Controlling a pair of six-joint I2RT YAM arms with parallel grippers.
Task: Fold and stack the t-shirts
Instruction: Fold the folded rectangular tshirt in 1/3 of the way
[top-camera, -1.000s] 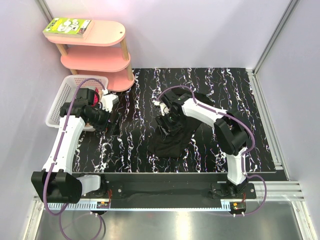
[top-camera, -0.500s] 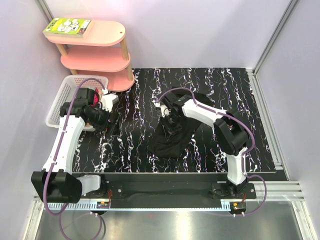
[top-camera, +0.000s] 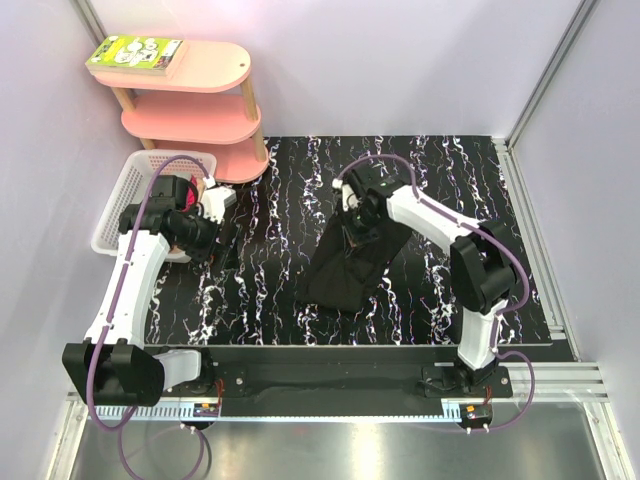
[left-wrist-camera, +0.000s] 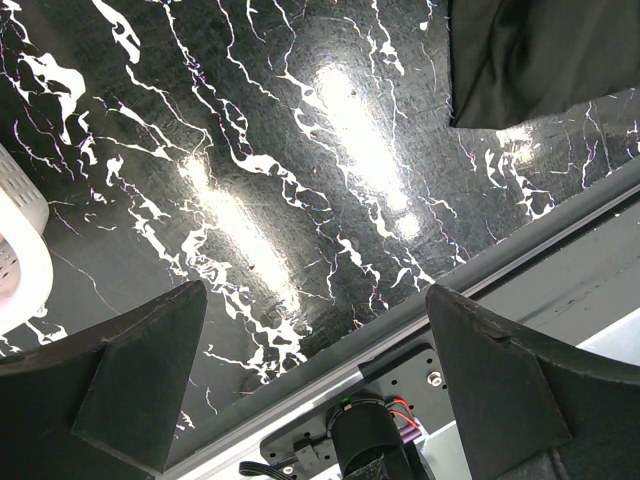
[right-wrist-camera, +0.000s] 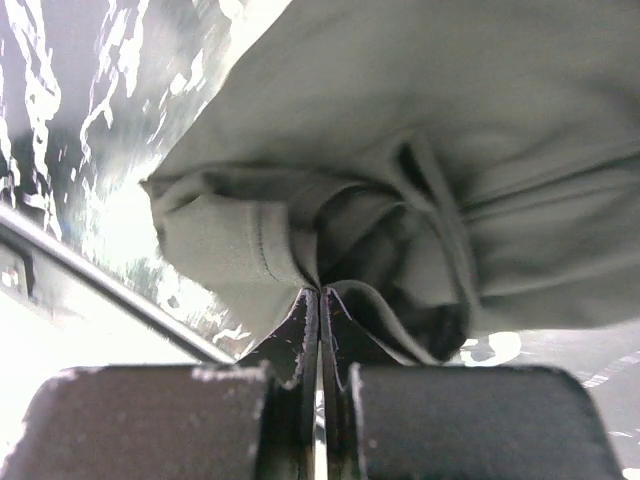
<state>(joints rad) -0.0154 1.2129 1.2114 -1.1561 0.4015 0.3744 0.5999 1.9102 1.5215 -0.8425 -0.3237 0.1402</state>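
A black t-shirt (top-camera: 340, 268) lies bunched at mid-table, its upper end pulled up. My right gripper (top-camera: 353, 218) is shut on that upper end. In the right wrist view the jaws (right-wrist-camera: 320, 292) meet on a pinched fold of the t-shirt (right-wrist-camera: 420, 140), which spreads out beyond them. My left gripper (top-camera: 222, 248) hovers over the table's left side beside the basket, well apart from the shirt. Its fingers (left-wrist-camera: 130, 380) stand wide open with nothing between them, and a corner of the black t-shirt (left-wrist-camera: 530, 60) shows at the top right of that view.
A white lattice basket (top-camera: 130, 200) sits at the table's left edge, and its rim (left-wrist-camera: 20, 270) shows in the left wrist view. A pink three-tier shelf (top-camera: 190, 115) with a book (top-camera: 135, 52) on top stands at the back left. Frame posts rise at both back corners.
My right gripper has shut on the black t-shirt and moved up and to the right, drawing the cloth in more compactly. The left arm has stayed still.
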